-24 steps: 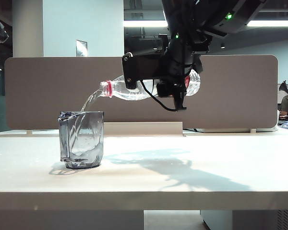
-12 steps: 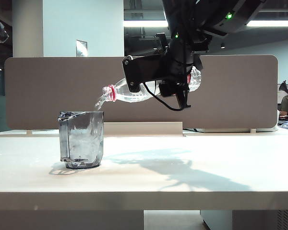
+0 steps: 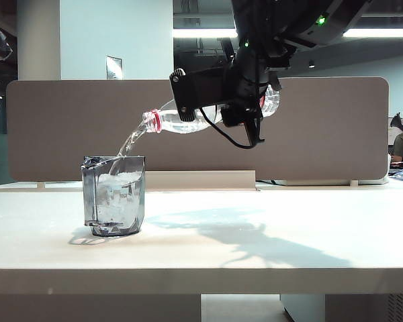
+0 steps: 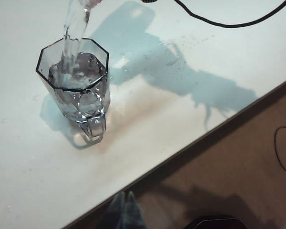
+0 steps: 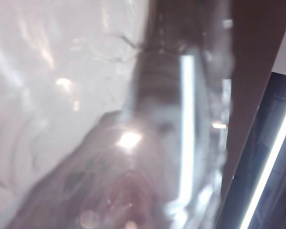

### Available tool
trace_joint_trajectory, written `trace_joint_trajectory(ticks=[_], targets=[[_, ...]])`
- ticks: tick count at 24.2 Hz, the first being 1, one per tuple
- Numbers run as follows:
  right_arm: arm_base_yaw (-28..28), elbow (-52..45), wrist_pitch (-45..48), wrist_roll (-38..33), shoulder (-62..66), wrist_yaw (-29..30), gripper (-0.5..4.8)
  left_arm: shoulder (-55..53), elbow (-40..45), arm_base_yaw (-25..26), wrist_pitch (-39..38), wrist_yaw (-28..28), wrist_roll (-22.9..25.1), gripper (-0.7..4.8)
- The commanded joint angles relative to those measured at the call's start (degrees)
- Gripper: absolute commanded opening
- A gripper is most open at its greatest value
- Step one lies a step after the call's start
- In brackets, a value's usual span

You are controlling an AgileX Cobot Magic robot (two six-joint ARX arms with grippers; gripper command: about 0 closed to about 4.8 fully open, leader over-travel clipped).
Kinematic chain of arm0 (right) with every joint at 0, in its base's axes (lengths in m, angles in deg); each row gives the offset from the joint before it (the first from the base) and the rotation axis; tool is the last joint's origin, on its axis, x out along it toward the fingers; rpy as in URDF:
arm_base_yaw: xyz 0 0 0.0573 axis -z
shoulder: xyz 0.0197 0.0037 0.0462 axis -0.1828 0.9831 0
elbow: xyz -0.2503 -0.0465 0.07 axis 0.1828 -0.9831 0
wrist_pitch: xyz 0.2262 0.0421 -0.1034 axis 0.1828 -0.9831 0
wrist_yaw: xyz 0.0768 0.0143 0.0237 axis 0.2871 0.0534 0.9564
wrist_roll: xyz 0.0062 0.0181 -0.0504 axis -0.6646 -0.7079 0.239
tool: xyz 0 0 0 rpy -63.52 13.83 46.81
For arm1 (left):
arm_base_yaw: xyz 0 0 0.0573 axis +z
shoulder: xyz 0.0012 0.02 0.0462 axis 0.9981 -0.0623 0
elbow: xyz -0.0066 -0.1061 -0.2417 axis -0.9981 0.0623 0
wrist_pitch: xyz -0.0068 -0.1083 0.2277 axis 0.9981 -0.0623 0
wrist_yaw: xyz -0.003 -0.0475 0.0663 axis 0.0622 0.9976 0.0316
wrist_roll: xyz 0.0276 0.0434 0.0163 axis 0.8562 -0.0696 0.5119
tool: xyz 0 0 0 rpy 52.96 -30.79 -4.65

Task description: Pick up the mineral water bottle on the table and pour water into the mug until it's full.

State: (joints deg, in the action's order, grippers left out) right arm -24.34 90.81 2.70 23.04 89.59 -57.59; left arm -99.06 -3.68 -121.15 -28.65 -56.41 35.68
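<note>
Right claw point(image 3: 245, 111) gripped the mineral water bottle point(image 3: 188, 121), tipped neck-down above the mug point(image 3: 113, 196). Water point(image 3: 127, 142) streamed into the mug, nearly full, near the bench point(image 3: 255, 248) left edge. Left claw shut, idle.

bottle point(image 3: 188, 121): clear ribbed plastic, glossy
mug point(image 3: 113, 194): smoky transparent, shiny facets
table point(image 3: 269, 235): smooth matt white
</note>
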Motion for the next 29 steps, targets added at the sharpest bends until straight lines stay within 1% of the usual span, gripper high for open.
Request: trace_joint_trajectory(ticks=[1, 3, 4, 7, 9, 10, 11, 13, 14, 15, 16, 17, 18, 19, 21, 23, 24, 25, 26, 29], targets=[[-0.2, 0.6, 2.3, -0.2, -0.6, -0.1, 1.58, 0.1, -0.2, 0.0, 0.5, -0.2, 0.0, -0.05], [-0.2, 0.5, 2.3, -0.5, -0.6, -0.1, 1.58, 0.1, -0.2, 0.0, 0.5, -0.2, 0.0, -0.05], [-0.4, 0.5, 2.1, -2.4, -0.6, -0.1, 1.58, 0.1, -0.2, 0.0, 0.5, -0.2, 0.0, -0.05], [-0.9, 0.4, -0.8, -12.5, -0.5, 0.7, 1.58, 0.1, -0.2, 0.0, 0.5, -0.2, 0.0, -0.05], [-1.3, 0.2, -4.0, -23.4, -0.5, 1.8, 1.58, 0.1, -0.2, 0.0, 0.5, -0.2, 0.0, -0.05], [-1.6, 0.2, -5.0, -27.1, -0.5, 2.4, 1.58, 0.1, -0.2, 0.0, 0.4, -0.2, 0.0, -0.05], [-1.7, 0.2, -6.0, -32.8, -0.5, 3.6, 1.58, 0.1, -0.2, 0.0, 0.5, -0.2, 0.0, -0.05], [-1.7, 0.2, -5.9, -39.7, -0.5, 5.1, 1.58, 0.1, -0.2, 0.0, 0.5, -0.2, 0.0, -0.05], [-1.7, 0.2, -5.6, -49.3, -0.5, 8.3, 1.58, 0.1, -0.2, 0.0, 0.5, -0.2, 0.0, -0.05], [-1.6, 0.2, -5.4, -53.7, -0.5, 9.6, 1.58, 0.1, -0.2, 0.0, 0.5, -0.2, 0.0, -0.05], [-1.2, 0.2, -5.4, -62.2, -0.4, 12.2, 1.62, 0.1, -0.2, 0.0, 0.5, -0.2, 0.0, -0.05], [-1.0, 0.0, -5.0, -66.9, -0.4, 13.7, 1.65, 0.1, -0.2, 0.0, 0.5, -0.2, 0.0, -0.05], [-0.8, -1.5, -1.2, -72.7, -0.1, 14.1, 1.72, 0.1, -0.2, 0.0, 0.5, -0.2, 0.0, -0.05], [-0.7, -3.1, 2.2, -74.7, -0.1, 14.1, 1.72, 0.1, -0.2, 0.0, 0.5, -0.2, 0.0, -0.05], [-0.7, -8.7, 12.7, -78.1, -0.1, 14.2, 1.71, 0.1, -0.2, 0.0, 0.5, -0.2, 0.0, -0.05], [-0.7, -14.9, 22.3, -83.6, -0.1, 15.2, 1.71, 0.1, -0.2, 0.0, 0.5, -0.2, 0.0, -0.05], [-0.7, -18.7, 28.1, -87.5, -0.1, 15.0, 1.71, 0.1, -0.1, 0.0, 0.5, -0.2, 0.0, -0.05], [-0.7, -20.6, 30.9, -89.1, -0.1, 14.7, 1.71, 0.1, -0.2, 0.0, 0.5, -0.2, 0.0, -0.05], [-0.7, -24.3, 36.3, -92.6, -0.1, 14.1, 1.71, 0.1, -0.2, 0.0, 0.5, -0.2, 0.0, -0.05], [-0.7, -30.2, 43.7, -95.6, 0.8, 12.8, 1.71, 0.1, -0.2, 0.0, 0.5, -0.2, 0.0, -0.05]])
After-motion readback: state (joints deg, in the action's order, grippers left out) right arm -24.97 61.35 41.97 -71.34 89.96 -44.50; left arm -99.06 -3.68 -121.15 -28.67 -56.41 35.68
